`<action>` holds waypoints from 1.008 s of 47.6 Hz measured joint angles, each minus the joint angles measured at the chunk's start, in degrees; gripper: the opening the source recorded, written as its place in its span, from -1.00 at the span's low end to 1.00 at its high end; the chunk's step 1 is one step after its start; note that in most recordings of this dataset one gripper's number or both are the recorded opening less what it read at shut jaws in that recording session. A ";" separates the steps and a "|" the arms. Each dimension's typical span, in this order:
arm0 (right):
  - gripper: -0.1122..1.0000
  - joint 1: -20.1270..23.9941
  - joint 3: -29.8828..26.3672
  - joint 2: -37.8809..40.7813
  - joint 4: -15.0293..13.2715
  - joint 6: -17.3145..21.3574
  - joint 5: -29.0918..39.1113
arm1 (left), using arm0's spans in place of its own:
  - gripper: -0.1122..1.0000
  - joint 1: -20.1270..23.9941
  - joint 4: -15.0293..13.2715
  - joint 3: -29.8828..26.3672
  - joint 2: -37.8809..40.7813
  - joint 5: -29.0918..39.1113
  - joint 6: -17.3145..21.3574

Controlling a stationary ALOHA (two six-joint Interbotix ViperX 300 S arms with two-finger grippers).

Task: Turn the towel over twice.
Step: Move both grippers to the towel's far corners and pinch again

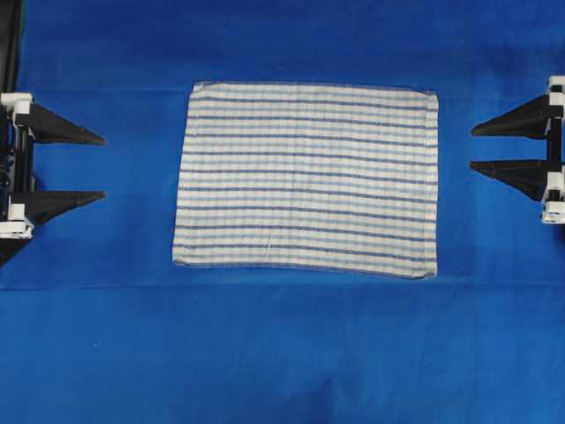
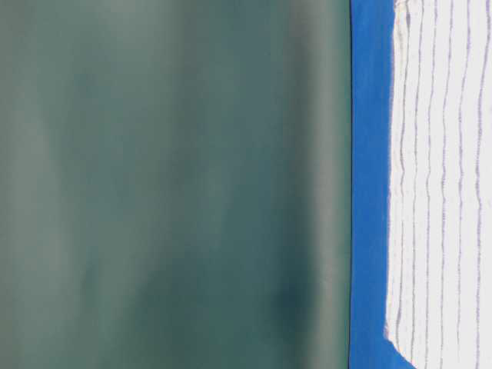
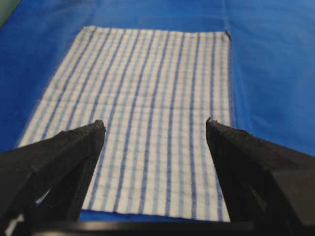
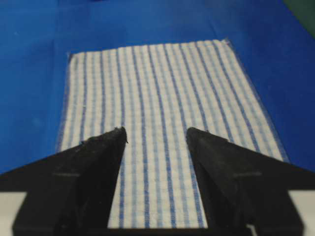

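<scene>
Surface: you work over a solid blue cloth (image 1: 282, 353) that covers the whole table; it looks smooth and matte, with a faint crease running across it just below the towel's near edge in the overhead view.
Backdrop: from table level you see a blurred grey-green wall (image 2: 169, 184) behind the blue edge.
Towel, place: the towel (image 1: 307, 180) lies flat and spread out in the middle of the blue cloth, between your two grippers and apart from both.
Towel, material: white woven fabric with thin dark-blue and light-blue stripes and a faint check; the hemmed edges look slightly frayed at the corners.
Towel, shape: a rectangle, a little skewed, with a small wrinkle near its lower left quarter in the overhead view.
Towel, axis: its long side runs from one gripper toward the other, and the stripes run along that same line.
Left gripper: your left gripper (image 1: 104, 168) stands wide open with nothing between its black, wedge-shaped fingers; the tips point toward the towel's left short edge.
Right gripper: your right gripper (image 1: 470, 148) is likewise spread wide and empty, its tips pointing at the towel's right short edge.
Wrist views: each shows the stripes running straight away between the two dark fingertips.
</scene>
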 measured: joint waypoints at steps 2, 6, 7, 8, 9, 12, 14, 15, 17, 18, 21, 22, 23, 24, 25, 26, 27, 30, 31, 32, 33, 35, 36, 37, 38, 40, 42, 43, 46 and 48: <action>0.32 0.00 0.00 0.00 0.00 0.00 0.00 | 0.63 0.00 0.00 0.00 0.00 -0.09 0.09; 0.32 0.00 0.00 0.09 0.44 0.09 0.53 | 0.63 0.00 0.00 0.00 0.00 -0.53 0.00; 0.32 0.00 0.00 0.00 0.53 0.09 0.70 | 0.62 0.00 0.00 0.00 -0.09 -0.88 0.00; 0.32 0.00 -0.09 0.09 0.70 0.09 0.88 | 0.62 0.00 0.00 0.00 0.00 -1.05 0.00; 0.32 0.00 -0.26 0.09 0.88 0.09 1.14 | 0.62 0.09 0.00 0.00 0.00 -1.41 0.00; 0.32 0.00 -0.88 0.18 1.32 0.09 1.76 | 0.61 0.70 0.00 0.00 0.18 -2.90 0.00; 0.32 -0.09 -1.23 0.44 1.41 0.09 2.11 | 0.61 1.32 0.00 0.00 0.62 -4.04 0.00; 0.32 -0.26 -1.49 0.62 1.49 0.09 2.29 | 0.61 1.76 0.00 0.00 0.97 -4.66 0.09; 0.32 -0.62 -2.02 1.05 1.49 0.09 2.55 | 0.61 2.99 0.00 -0.09 2.20 -6.06 0.09; 0.32 -0.97 -2.29 1.41 1.49 0.09 2.72 | 0.60 3.60 0.00 -0.09 2.81 -6.59 0.00; 0.32 -2.20 -3.08 2.72 1.58 0.09 3.08 | 0.60 5.63 0.00 -0.35 5.10 -8.17 0.09; 0.32 -2.72 -3.43 3.34 1.58 0.09 3.16 | 0.60 6.24 0.00 -0.44 5.98 -8.53 0.00; 0.32 -3.43 -3.69 4.04 1.49 0.09 3.34 | 0.60 7.03 0.00 -0.70 7.29 -9.05 0.09; 0.32 -4.04 -3.96 4.83 1.58 0.09 3.34 | 0.60 7.82 0.00 -0.97 8.26 -9.40 0.00; 0.32 -4.75 -4.22 5.45 1.58 0.09 3.43 | 0.60 8.53 0.00 -1.14 9.14 -9.67 0.00; 0.32 -5.36 -4.39 6.06 1.58 0.09 3.52 | 0.60 9.23 0.00 -1.41 10.28 -10.11 0.00; 0.32 -5.89 -4.48 6.68 1.58 0.09 3.43 | 0.60 10.02 0.00 -1.58 11.34 -10.55 0.00; 0.32 -8.09 -5.36 9.14 1.58 0.09 3.52 | 0.60 12.92 -0.09 -2.55 15.29 -12.13 0.00; 0.32 -8.79 -5.54 10.02 1.67 0.09 3.52 | 0.60 13.80 0.00 -2.81 16.61 -12.66 0.00; 0.32 -9.58 -5.71 10.99 1.67 0.09 3.52 | 0.60 14.59 0.00 -3.08 17.75 -13.10 -0.09; 0.32 -10.37 -5.89 11.95 1.67 0.09 3.52 | 0.60 15.29 0.00 -3.25 18.90 -13.62 -0.09; 0.32 -11.78 -6.24 13.89 1.67 0.09 3.52 | 0.60 16.35 0.00 -3.69 21.53 -14.68 -0.09; 0.32 -12.39 -6.33 14.94 1.67 0.09 3.52 | 0.60 16.79 0.00 -4.04 22.85 -15.21 -0.09; 0.32 -12.92 -6.50 15.82 1.67 0.09 3.52 | 0.60 17.31 0.00 -4.22 24.08 -15.82 -0.09; 0.32 -13.62 -6.68 16.88 1.76 0.09 3.52 | 0.60 17.84 0.00 -4.48 25.40 -16.35 -0.09; 0.32 -14.85 -7.12 19.07 1.76 0.09 3.43 | 0.60 18.63 0.00 -5.01 28.39 -17.31 -0.09; 0.32 -16.00 -7.56 21.01 1.76 0.09 3.52 | 0.60 19.60 0.00 -5.71 31.11 -18.02 -0.09; 0.32 -16.44 -7.91 21.97 1.76 0.09 3.52 | 0.60 19.86 0.00 -6.06 32.43 -18.28 -0.09; 0.32 -17.67 -8.79 25.05 1.67 -0.09 3.60 | 0.60 21.45 0.00 -7.38 36.83 -19.07 0.00; 0.32 -18.28 -9.58 26.98 1.67 -0.26 3.78 | 0.60 22.24 0.00 -8.44 39.73 -19.25 0.00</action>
